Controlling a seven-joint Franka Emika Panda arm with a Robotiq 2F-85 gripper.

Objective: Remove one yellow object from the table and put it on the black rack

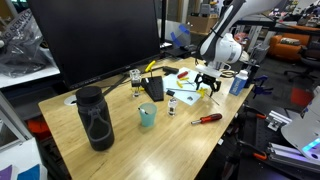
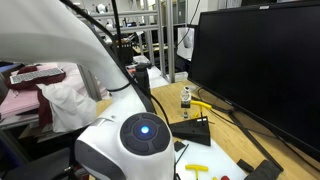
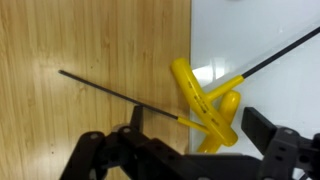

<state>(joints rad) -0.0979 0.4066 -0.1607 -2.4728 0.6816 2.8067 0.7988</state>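
Glossy T-handled yellow object [image 3: 200,100]

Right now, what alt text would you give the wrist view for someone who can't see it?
Yellow T-shaped handles with thin dark shafts lie where the wooden table meets a white sheet. The robot's black fingers stand open at the bottom edge.

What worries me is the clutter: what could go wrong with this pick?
1. The yellow objects lie crossed and overlapping, so the open pincer may grab two or scatter them.
2. One's long dark shaft reaches far across the table; lifted, it might swing into the small bottle beside the black rack.
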